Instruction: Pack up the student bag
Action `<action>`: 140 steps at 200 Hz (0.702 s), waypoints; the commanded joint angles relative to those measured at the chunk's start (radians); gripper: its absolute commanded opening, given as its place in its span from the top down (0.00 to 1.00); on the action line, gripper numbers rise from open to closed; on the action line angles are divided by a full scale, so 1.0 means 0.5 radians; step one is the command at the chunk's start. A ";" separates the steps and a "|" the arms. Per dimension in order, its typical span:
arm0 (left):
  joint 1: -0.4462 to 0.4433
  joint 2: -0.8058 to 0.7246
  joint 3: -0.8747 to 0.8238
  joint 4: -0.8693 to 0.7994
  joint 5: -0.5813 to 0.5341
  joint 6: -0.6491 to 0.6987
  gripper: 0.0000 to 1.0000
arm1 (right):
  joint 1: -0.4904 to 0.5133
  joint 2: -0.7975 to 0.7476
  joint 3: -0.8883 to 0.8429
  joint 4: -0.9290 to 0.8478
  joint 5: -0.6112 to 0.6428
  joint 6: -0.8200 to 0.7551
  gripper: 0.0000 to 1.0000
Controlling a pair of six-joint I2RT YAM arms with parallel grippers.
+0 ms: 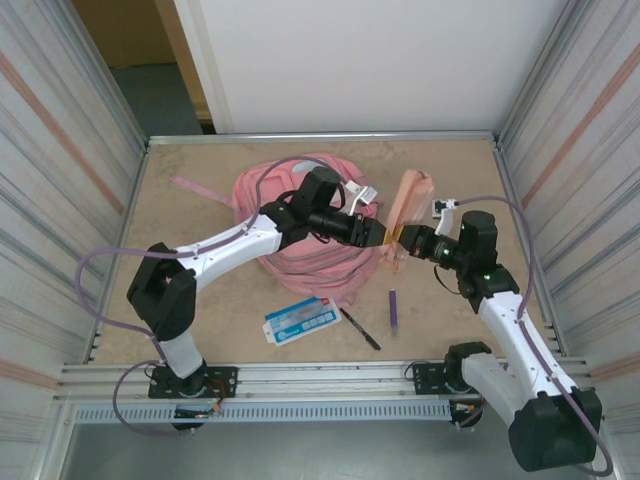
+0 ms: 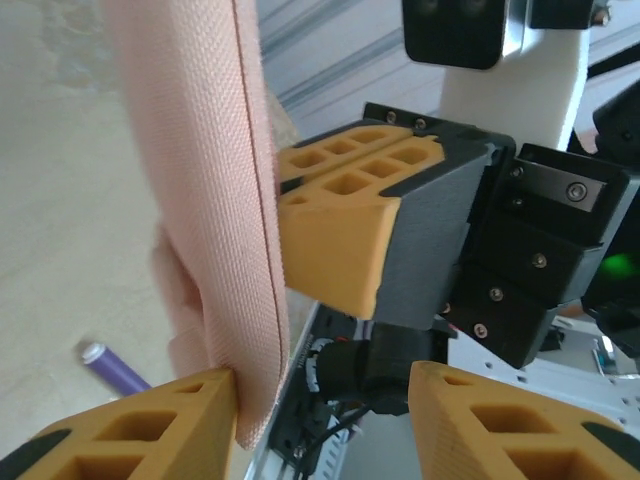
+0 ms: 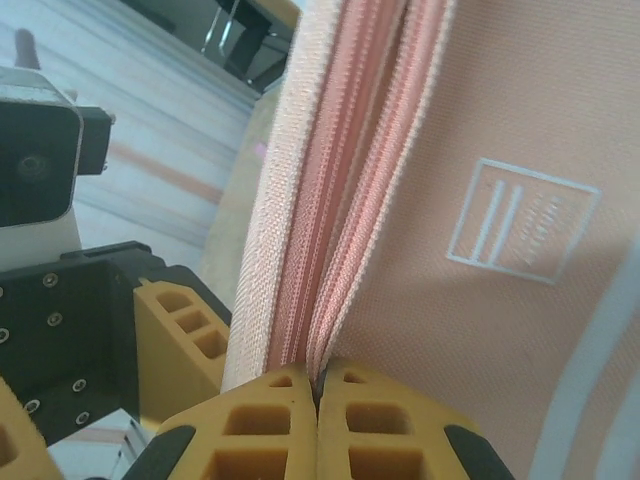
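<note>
- Right gripper [image 3: 318, 395]: clenched, fingertips pressed together on the zip seam [image 3: 330, 200] of a raised panel [image 3: 500, 130] of pink fabric. Nothing else is held.
- Seam axis: in the right wrist view the seam runs straight up and away from the closed fingertips, so the grip sits at its lower end.
- Left gripper [image 2: 322, 385]: partly spread, not clamped on anything. One of its fingers [image 2: 150, 430] touches the panel's face. The other stands apart from the fabric.
- From the left wrist the panel is seen edge-on, standing upright between the two grippers. The right gripper's orange fingers [image 2: 340, 230] touch its opposite face.
- Student bag [image 1: 310, 262]: the main body lies on the table [image 1: 200, 200] just to the left of the right gripper, and the left arm reaches across it. The panel is part of a separate zip pouch, held up in the air beside the bag.
- Judgement: the coming move is taken to turn on the panel standing between the grippers. The right arm is nearer the seam and holds it. The left would need to close on the facing lip before the zip line can be spread.
- Purple pen [image 1: 393, 312], black pen [image 1: 358, 328] and blue-and-white card [image 1: 300, 320] lie unpacked, nearer the bases.
</note>
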 commanded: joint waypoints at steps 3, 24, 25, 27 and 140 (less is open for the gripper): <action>-0.020 -0.045 -0.034 0.110 0.083 -0.010 0.52 | 0.081 -0.003 0.050 0.166 -0.059 0.050 1.00; -0.013 -0.015 -0.005 -0.023 0.005 0.043 0.57 | 0.178 -0.042 0.014 0.279 -0.026 0.048 1.00; -0.012 -0.014 -0.005 -0.029 0.004 0.044 0.58 | 0.183 -0.044 0.016 0.282 -0.024 0.045 1.00; -0.010 -0.014 0.000 -0.041 0.003 0.046 0.59 | 0.193 -0.043 0.020 0.284 -0.018 0.041 1.00; 0.111 -0.210 -0.213 -0.141 -0.230 0.279 0.73 | 0.348 -0.077 0.135 0.307 0.010 0.036 1.00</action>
